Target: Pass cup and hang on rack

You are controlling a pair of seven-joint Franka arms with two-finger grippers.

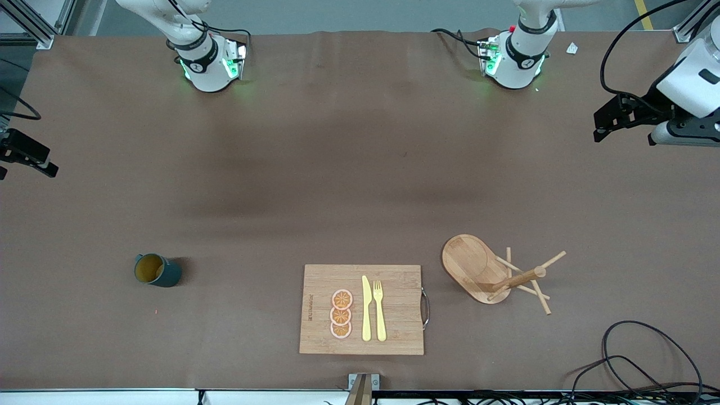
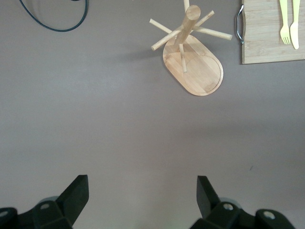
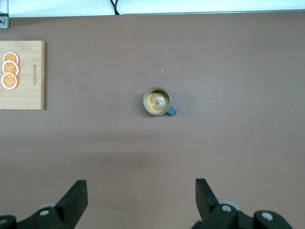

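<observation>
Left gripper [image 2: 140, 200] and right gripper [image 3: 140, 200] hang open above table.

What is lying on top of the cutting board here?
On the cutting board lie three orange slices in a row, beside a yellow knife and a yellow fork. The board surface beneath them is bare wood.

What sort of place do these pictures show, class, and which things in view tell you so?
Most likely a robotics lab set up as a mock kitchen. Two arms are bolted to a brown-covered table with loose cables at its edge, and the props are kitchen things: a cup, a wooden rack and a cutting board with toy cutlery.
</observation>
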